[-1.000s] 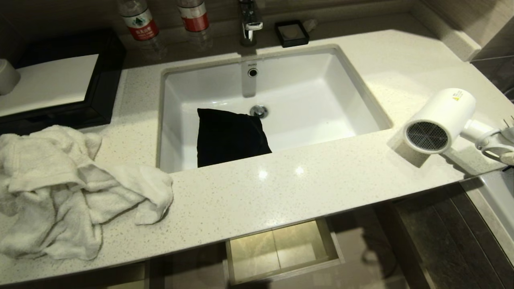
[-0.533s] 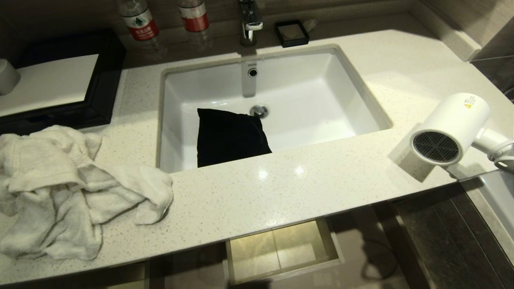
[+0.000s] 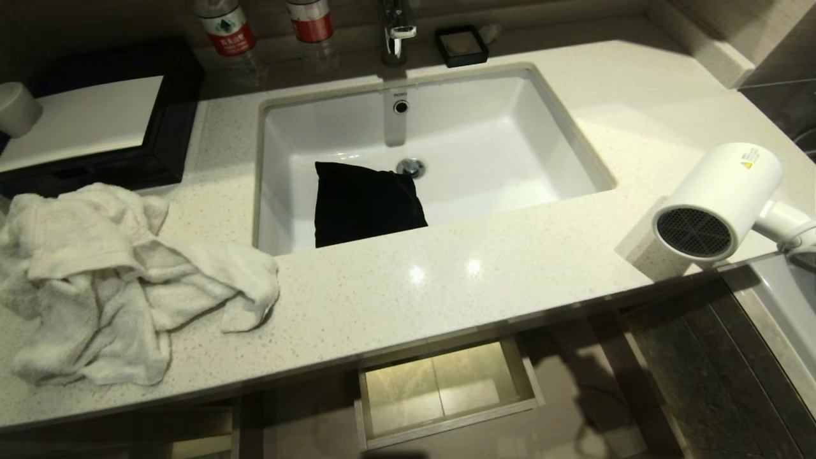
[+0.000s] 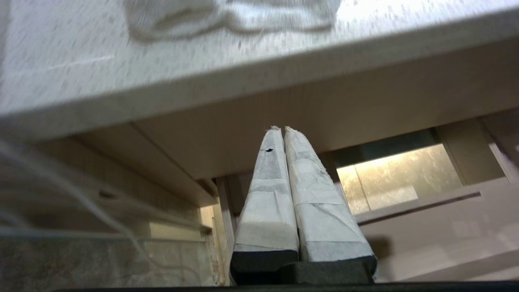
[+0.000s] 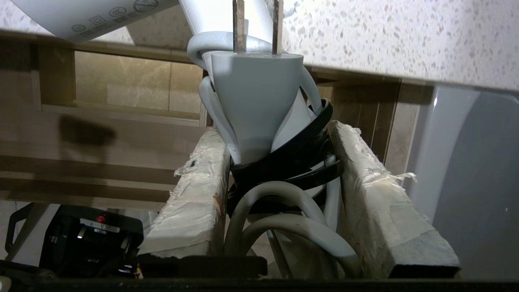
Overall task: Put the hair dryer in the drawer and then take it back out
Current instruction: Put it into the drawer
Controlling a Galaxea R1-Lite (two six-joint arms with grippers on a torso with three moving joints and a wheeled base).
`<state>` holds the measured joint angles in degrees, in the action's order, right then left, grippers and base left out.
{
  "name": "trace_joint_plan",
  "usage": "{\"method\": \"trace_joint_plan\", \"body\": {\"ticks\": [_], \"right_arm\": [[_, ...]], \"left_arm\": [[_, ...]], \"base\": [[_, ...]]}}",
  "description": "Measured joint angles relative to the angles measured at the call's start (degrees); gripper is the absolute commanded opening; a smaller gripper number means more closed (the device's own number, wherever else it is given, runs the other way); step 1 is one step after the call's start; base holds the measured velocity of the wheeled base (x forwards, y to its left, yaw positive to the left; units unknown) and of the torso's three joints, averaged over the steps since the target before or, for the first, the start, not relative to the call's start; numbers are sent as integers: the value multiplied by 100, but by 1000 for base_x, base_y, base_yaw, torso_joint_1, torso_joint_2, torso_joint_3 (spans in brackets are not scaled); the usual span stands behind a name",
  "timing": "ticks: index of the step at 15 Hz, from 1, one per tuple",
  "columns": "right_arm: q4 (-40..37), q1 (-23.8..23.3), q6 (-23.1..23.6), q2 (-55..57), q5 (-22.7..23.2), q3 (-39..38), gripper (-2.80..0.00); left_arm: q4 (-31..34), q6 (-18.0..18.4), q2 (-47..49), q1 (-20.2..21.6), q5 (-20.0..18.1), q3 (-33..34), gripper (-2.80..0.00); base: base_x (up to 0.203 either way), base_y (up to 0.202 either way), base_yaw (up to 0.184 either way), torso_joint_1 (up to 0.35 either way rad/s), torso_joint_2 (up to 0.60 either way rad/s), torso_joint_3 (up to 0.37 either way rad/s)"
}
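One hair dryer [image 3: 717, 201], held off the right end of the countertop [image 3: 446, 287], barrel lying across the near right edge, grey mesh grille facing near-left. Right gripper [image 5: 279, 190] is clamped on its bundled cord [image 5: 284, 211] and handle; plug [image 5: 255, 101] sticks out past the taped fingers [image 5: 190, 202], two prongs showing. Gripper itself is outside the head view.

One drawer [image 3: 446, 389], pulled open below the near edge of the counter, roughly under the sink [image 3: 421, 146]. Nothing visible inside except its boxed cutout (bright reflection on the bottom). Dryer is well to the right of it and above.

Left gripper [image 4: 282, 129]: fingers pressed together, empty, parked low in front of the cabinet, left of the open drawer.

Around:
- one black pouch [image 3: 366, 201] in the sink, near the drain
- one crumpled white towel [image 3: 121, 280], left on the counter
- two water bottles [image 3: 226, 29], red labels, far edge
- one faucet [image 3: 396, 29]
- one small black dish [image 3: 460, 44], right of the faucet
- one black tray [image 3: 172, 127], far left
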<state>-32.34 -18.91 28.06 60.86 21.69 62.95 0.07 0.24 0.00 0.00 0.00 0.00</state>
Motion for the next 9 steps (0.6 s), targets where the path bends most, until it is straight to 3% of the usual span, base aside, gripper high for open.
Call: {"method": "trace_joint_plan", "body": {"ticks": [9], "right_arm": [[171,1,-3,-216,-3,-149,-280]], "left_arm": [[0,2,0,0,0,0,-280]], "base": [[0,0,0,-358,188,-163]]}}
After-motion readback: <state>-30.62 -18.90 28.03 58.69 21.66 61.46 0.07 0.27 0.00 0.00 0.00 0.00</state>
